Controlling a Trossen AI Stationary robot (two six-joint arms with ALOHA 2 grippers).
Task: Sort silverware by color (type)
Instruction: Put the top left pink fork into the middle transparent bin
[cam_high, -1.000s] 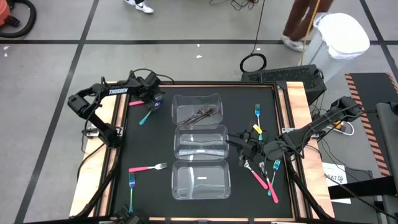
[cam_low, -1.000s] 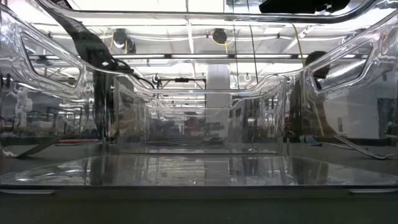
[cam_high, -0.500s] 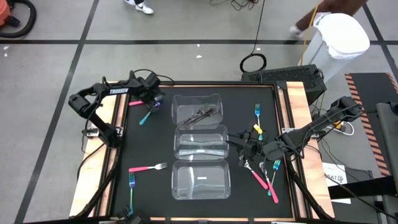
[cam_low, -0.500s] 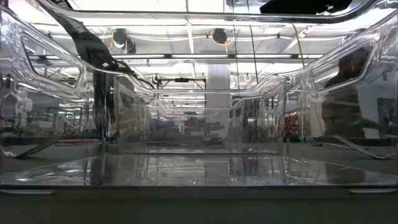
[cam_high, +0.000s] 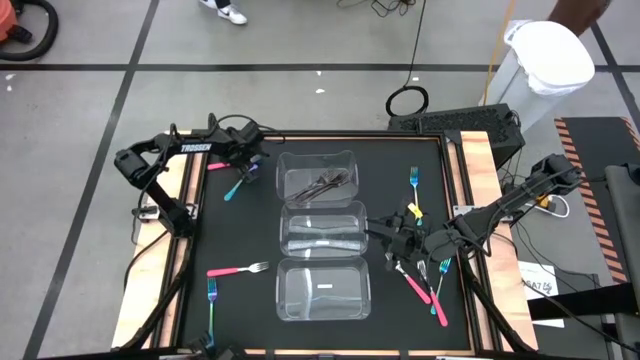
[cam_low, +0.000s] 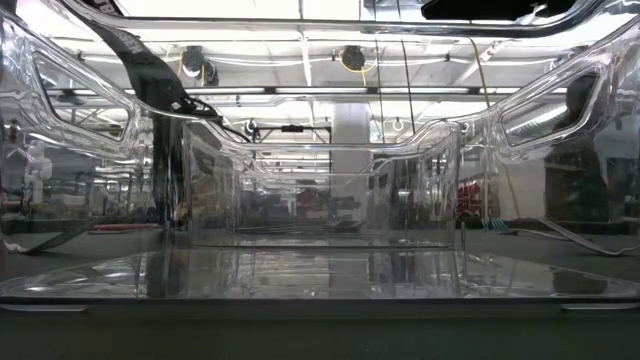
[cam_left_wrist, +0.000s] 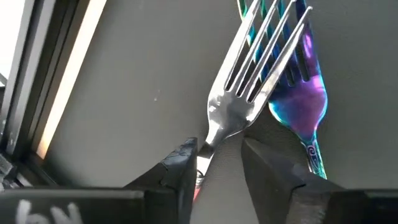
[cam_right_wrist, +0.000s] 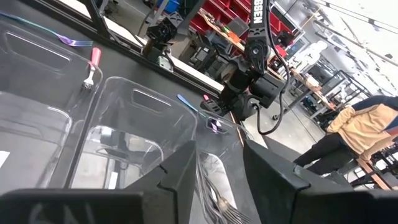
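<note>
Between the left gripper's (cam_left_wrist: 214, 163) part-open fingers (cam_left_wrist: 180, 171): pink-handled fork's (cam_left_wrist: 239, 93) neck, straddled to pinch it w/o grabbing the teal fork (cam_left_wrist: 298, 93) alongside; right gripper (cam_high: 392, 243) idles part-open, empty, beside the bins (cam_high: 322, 190).

Robotics lab — red tool cabinets (cam_right_wrist: 217, 15), metal racks (cam_right_wrist: 339, 84), taped floor (cam_high: 90, 70)

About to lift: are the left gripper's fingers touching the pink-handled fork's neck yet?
Apart. In the left wrist view the fingers flank the pink-handled fork, with dark table showing on both sides.
</note>
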